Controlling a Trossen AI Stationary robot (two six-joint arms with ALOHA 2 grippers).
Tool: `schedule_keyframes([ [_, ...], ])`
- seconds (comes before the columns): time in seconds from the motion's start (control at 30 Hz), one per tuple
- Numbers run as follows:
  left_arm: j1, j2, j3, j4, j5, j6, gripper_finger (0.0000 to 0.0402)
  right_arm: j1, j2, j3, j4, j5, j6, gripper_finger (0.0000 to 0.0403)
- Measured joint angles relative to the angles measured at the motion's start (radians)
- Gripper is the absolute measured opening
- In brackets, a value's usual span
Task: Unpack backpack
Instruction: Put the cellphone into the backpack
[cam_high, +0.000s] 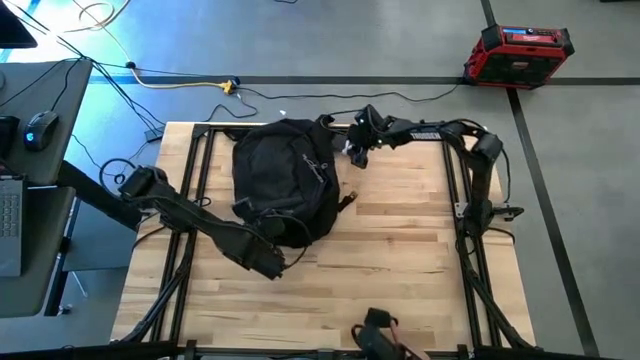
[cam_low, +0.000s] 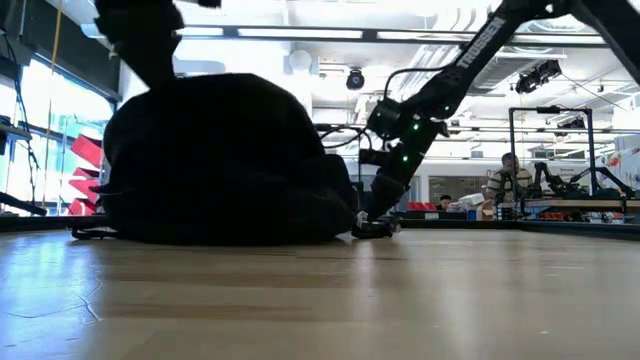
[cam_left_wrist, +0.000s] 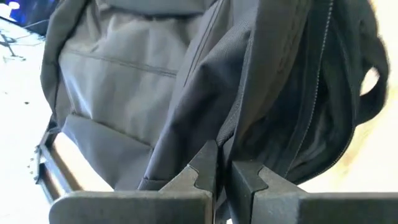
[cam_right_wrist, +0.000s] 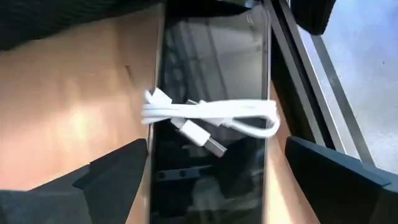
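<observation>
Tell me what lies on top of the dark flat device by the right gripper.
A coiled white cable lies across the dark device, between the open right gripper's fingers. The device's far end is covered.

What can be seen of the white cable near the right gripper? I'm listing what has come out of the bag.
The white cable is a thin, smooth, plastic-looking cord coiled into a loose flat bundle, with a rectangular plug end sticking out of the coil. It lies across a dark glossy flat slab on the wooden table, just beyond the backpack. The right gripper hovers over it with fingers wide open to either side, touching neither.
</observation>
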Motion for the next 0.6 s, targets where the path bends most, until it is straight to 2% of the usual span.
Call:
schedule_keyframes([
  [0.17, -0.003, -0.021, 0.0, 0.05, -0.03, 0.001, 0.0, -0.014, 0.041, 0.014, -0.02, -0.064, -0.037, 0.0371],
  [0.3, -0.003, -0.019, 0.0, 0.078, -0.037, 0.018, 0.0, -0.004, 0.065, 0.017, -0.028, -0.024, -0.095, 0.0371],
  [0.43, -0.002, -0.018, 0.0, 0.097, -0.039, 0.018, 0.0, -0.005, 0.07, 0.017, -0.048, -0.049, -0.097, 0.0367],
  [0.6, -0.002, -0.017, 0.0, 0.11, -0.038, 0.019, 0.0, 0.032, 0.065, 0.021, -0.163, -0.019, -0.103, 0.0346],
])
